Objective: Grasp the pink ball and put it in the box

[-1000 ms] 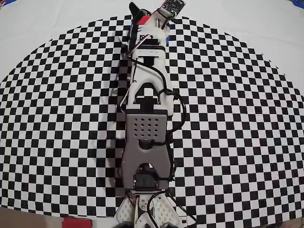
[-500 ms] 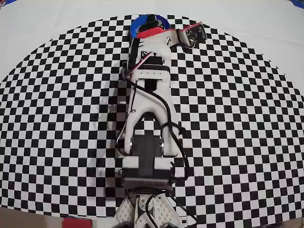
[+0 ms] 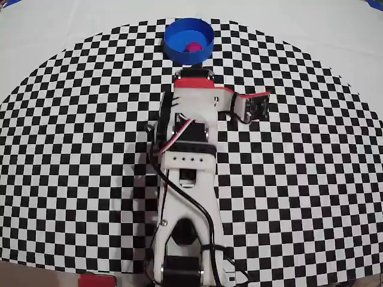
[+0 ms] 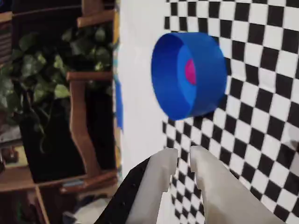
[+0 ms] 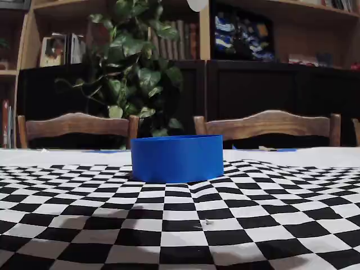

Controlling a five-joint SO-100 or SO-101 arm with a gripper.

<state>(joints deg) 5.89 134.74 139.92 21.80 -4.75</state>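
Note:
The pink ball [image 3: 193, 46] lies inside the round blue box [image 3: 179, 37] at the far edge of the checkered mat. In the wrist view the ball [image 4: 190, 71] shows through the box's [image 4: 205, 74] open top. In the fixed view only the box's wall [image 5: 177, 158] shows and the ball is hidden. My gripper [image 4: 183, 156] hangs a short way back from the box, its pale fingers [image 4: 161, 179] only a narrow gap apart and holding nothing. In the overhead view the arm's red and white wrist [image 3: 194, 89] covers the jaws, just short of the box.
The arm [image 3: 185, 179] stretches up the middle of the checkered mat [image 3: 311, 179] from its base at the near edge. Beyond the table's far edge stand wooden chairs [image 5: 270, 125], a leafy plant [image 5: 132, 73] and bookshelves.

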